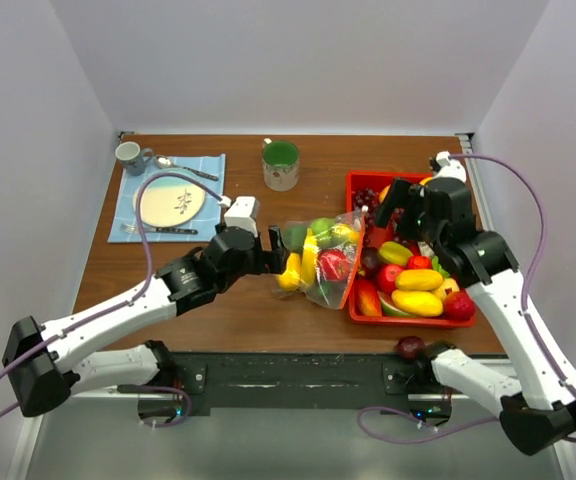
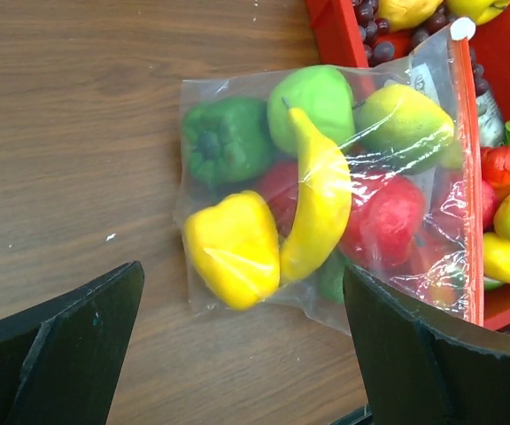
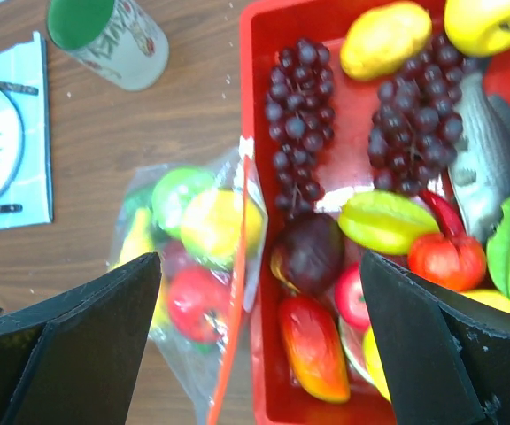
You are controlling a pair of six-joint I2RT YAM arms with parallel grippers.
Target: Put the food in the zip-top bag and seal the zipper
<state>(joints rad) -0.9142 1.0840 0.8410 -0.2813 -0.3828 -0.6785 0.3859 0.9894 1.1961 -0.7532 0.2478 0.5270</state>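
the bag [image 1: 320, 262] of toy food [image 1: 310, 256] lay on the table [image 1: 318, 165], its zipper [image 1: 353, 263] edge touching the red tray [image 1: 360, 180].

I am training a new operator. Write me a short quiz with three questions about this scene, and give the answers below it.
1. True or false: the clear crinkly plastic zip-top bag lies wholly inside the red plastic tray.
2. Which thing is inside the bag?
A. the yellow toy banana
B. a grey toy fish
C. a bunch of purple toy grapes
3. Fill the gap: the left claw and the right claw both stand ____ and hold nothing.

Key
1. False. The bag lies mostly on the brown wooden table, and only its mouth end reaches the tray's wall.
2. A
3. open
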